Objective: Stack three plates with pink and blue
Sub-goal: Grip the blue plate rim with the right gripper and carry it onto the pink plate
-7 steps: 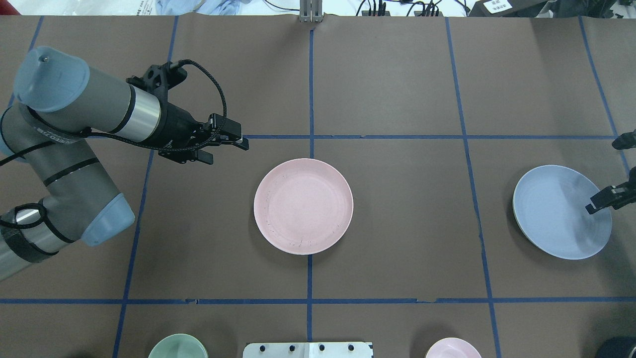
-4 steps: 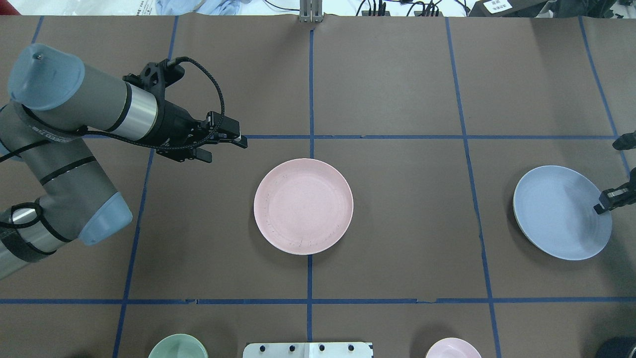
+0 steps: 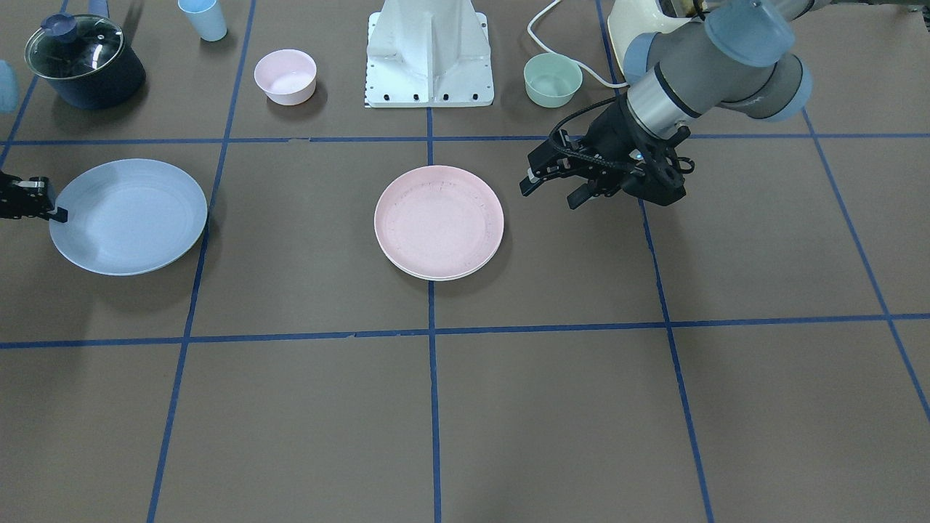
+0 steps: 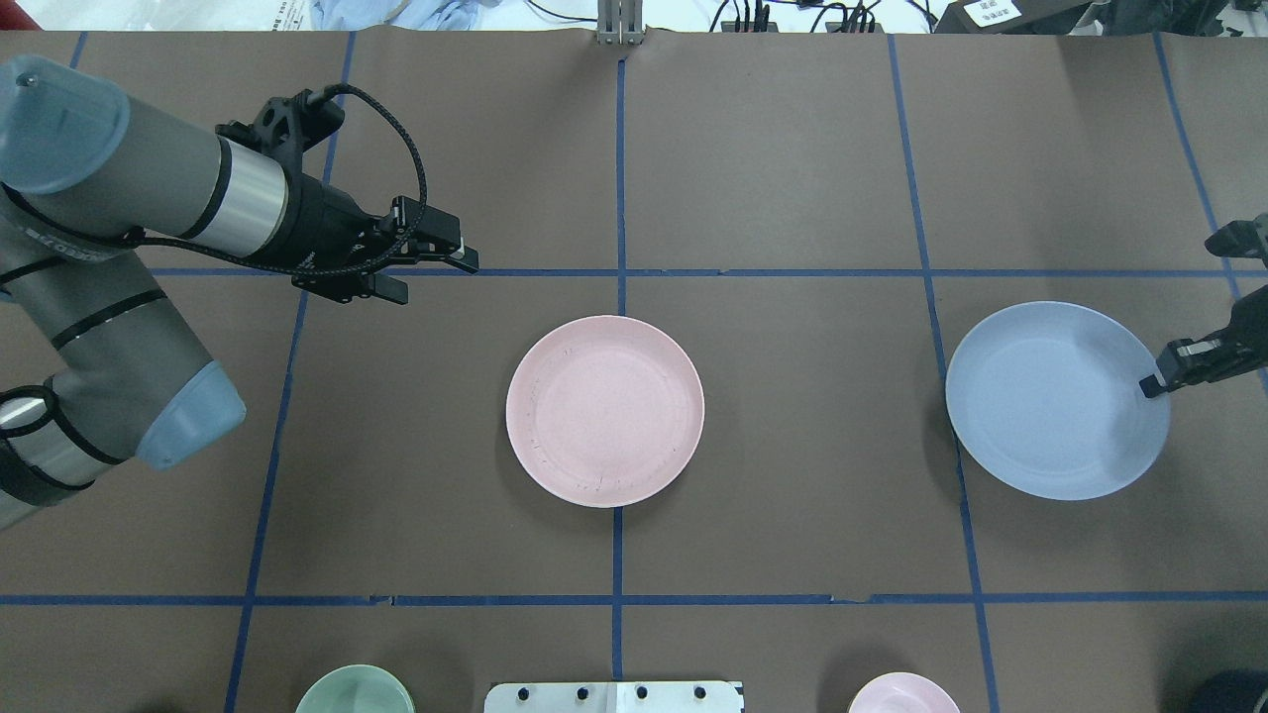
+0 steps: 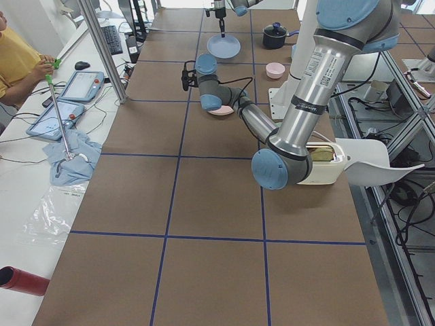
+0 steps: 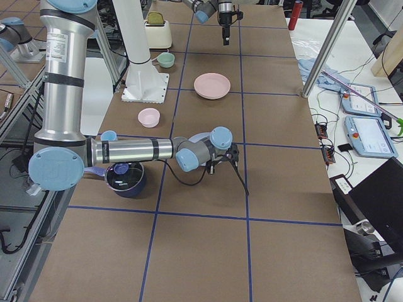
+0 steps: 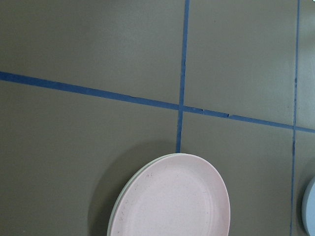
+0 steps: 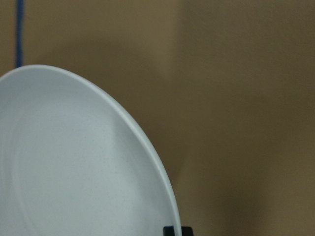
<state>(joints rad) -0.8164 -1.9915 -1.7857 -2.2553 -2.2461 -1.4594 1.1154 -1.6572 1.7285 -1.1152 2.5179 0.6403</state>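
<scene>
Two grippers, three plates, one table (image 4: 792, 149); listed left to right, overhead view.
left gripper (image 4: 436, 277): fingers spread, empty, hovering left of centre. pink plate (image 4: 604, 411): table centre, resting on the cream-white plate (image 3: 439, 277), whose rim peeks out beneath. blue plate (image 4: 1055, 401): well apart at right. right gripper (image 4: 1154, 384): clamped on the blue plate's right rim.

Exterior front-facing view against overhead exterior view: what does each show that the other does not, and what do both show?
Only the front-facing view shows the light blue cup and a pale rim under the pink plate. Only the overhead view shows the cloth and cables beyond the table's far edge. Both show the pink plate, the blue plate gripped at its rim by the right end effector, and the open left end effector.
</scene>
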